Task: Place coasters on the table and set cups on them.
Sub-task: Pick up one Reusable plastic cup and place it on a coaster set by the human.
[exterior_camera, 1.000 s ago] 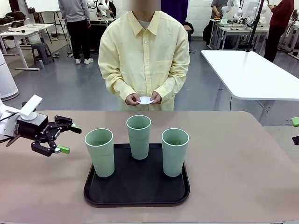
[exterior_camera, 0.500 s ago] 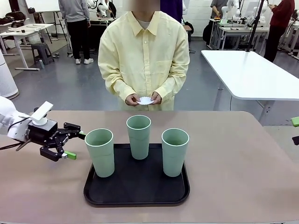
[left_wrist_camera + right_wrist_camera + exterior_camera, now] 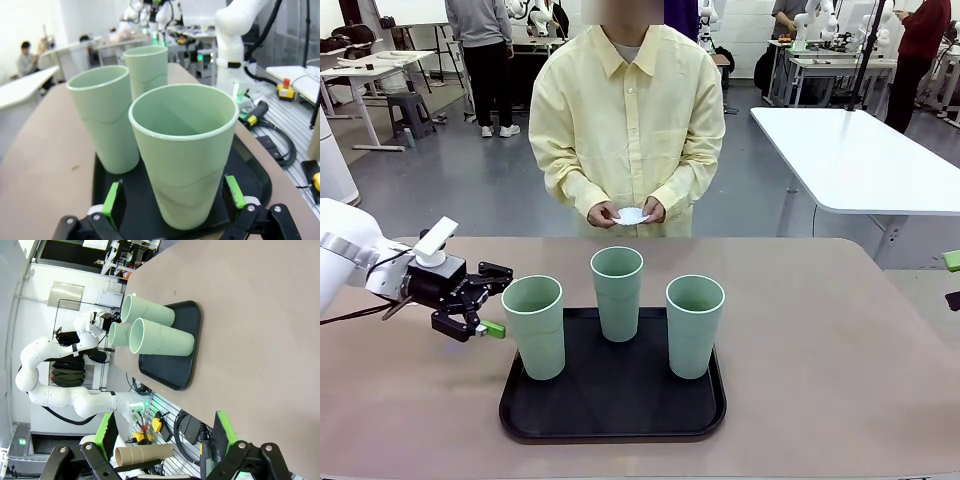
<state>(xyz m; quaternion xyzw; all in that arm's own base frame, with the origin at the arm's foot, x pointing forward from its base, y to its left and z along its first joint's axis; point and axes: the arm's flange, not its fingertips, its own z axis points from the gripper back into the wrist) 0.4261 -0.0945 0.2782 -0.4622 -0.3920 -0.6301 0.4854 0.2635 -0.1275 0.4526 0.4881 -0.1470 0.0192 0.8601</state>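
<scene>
Three mint-green cups stand on a black tray point(image 3: 612, 408): the left cup point(image 3: 533, 325), the middle cup point(image 3: 618, 292) and the right cup point(image 3: 694, 325). My left gripper point(image 3: 498, 300) is open at the left cup's left side. In the left wrist view that cup point(image 3: 182, 125) sits between the green pads point(image 3: 114, 197) without visible contact, with the other cups point(image 3: 102, 117) behind it. The person at the far side holds white coasters point(image 3: 631, 214) in both hands. At the right edge of the table point(image 3: 840, 380), my right gripper point(image 3: 953, 280) is open and empty, its fingers point(image 3: 221, 432) far from the tray point(image 3: 175, 370).
A white rectangular table point(image 3: 850, 150) stands beyond the far right corner. Bare tabletop lies to the left, right and front of the tray. The right wrist view shows my left arm point(image 3: 50, 390) beside the cups point(image 3: 160, 337).
My left gripper has moved a little to the right, closer to the left cup, staying open. The right gripper and the person's hands have not moved.
</scene>
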